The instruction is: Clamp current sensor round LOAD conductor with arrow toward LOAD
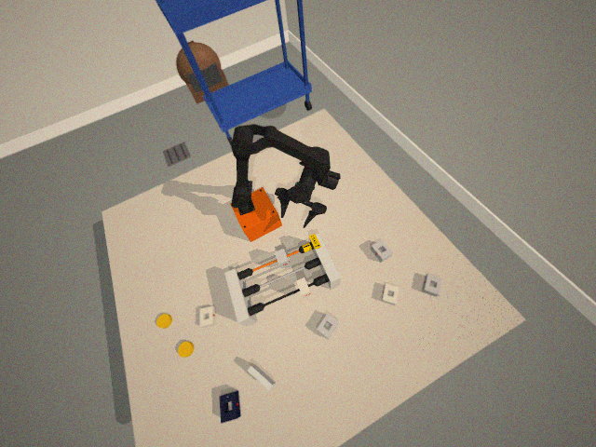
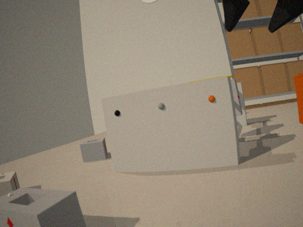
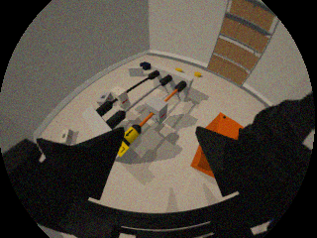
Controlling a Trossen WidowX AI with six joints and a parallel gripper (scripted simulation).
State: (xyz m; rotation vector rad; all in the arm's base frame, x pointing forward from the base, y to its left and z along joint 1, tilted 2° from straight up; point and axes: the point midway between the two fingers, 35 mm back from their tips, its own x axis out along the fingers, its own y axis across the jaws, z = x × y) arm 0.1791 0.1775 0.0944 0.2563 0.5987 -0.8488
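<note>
Black fingers spreading wide with nothing between them, hanging beyond the yellow-tagged end of the frame and pointing down toward the bench, white sensor sitting around the orange conductor, its red arrow showing in the wrist view, the exterior view showing brown boxes the top view is leaving out.

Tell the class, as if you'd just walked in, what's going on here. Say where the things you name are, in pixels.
A black robot arm holds nothing: its gripper (image 1: 292,222) (image 2: 250,31) (image 3: 160,130) hangs open, off to one side of the cable stand. A pale sensor (image 1: 281,257) (image 3: 157,105) sits on the orange conductor (image 1: 262,265) (image 2: 211,98) (image 3: 172,95), the one with the yellow LOAD marker (image 1: 315,240) (image 3: 123,148) at its end. So the clamping looks at least begun, perhaps finished, but whether the sensor has latched cannot be told.
</note>
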